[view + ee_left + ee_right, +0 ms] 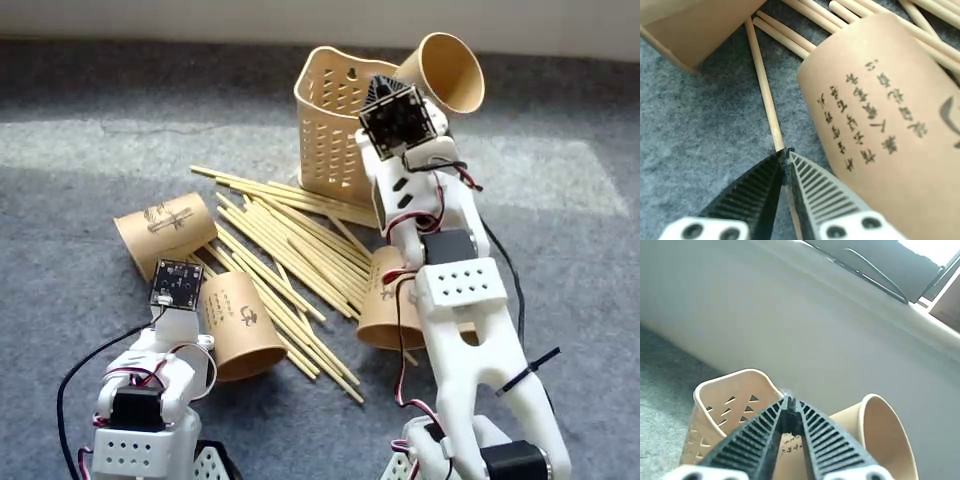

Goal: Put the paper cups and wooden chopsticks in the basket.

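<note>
Reach is long on the right: right gripper (790,402), at twelve o'clock, is shut on nothing in front of a paper cup (445,70) by the basket (325,130) rim. Left gripper (786,156), tucked low at seven o'clock, is shut on nothing over one chopstick (762,85) beside a fallen cup (880,110).

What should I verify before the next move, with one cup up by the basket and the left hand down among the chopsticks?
1. Right hand shut on raised paper cup: not ok, shut empty.
2. Raised paper cup over basket opening: not ok, beside the rim.
3. Basket upright: ok.
4. Left hand shut on a single chopstick: not ok, shut empty.
5. Lying cup clear of left hand: not ok, close alongside.
</note>
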Robot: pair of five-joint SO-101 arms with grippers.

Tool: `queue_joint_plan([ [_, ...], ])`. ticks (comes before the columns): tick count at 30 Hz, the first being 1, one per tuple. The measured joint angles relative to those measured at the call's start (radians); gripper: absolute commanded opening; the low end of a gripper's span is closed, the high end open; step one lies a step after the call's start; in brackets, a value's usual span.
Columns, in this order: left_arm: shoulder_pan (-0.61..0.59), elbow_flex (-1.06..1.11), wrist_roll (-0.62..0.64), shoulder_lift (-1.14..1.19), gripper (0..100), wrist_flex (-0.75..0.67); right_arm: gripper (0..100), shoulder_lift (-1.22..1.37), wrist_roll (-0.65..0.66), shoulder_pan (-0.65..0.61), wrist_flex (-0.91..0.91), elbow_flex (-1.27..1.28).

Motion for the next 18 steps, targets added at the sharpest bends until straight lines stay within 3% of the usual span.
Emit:
queue_joint_plan([
  [6,0.000,0.000,0.000,0.000,1,0.000,1.5,-0.104,0.000,0.009,0.000,0.000],
  [18,0.000,0.000,0.000,0.000,1,0.000,1.5,-0.121,0.000,0.172,-0.002,0.000],
])
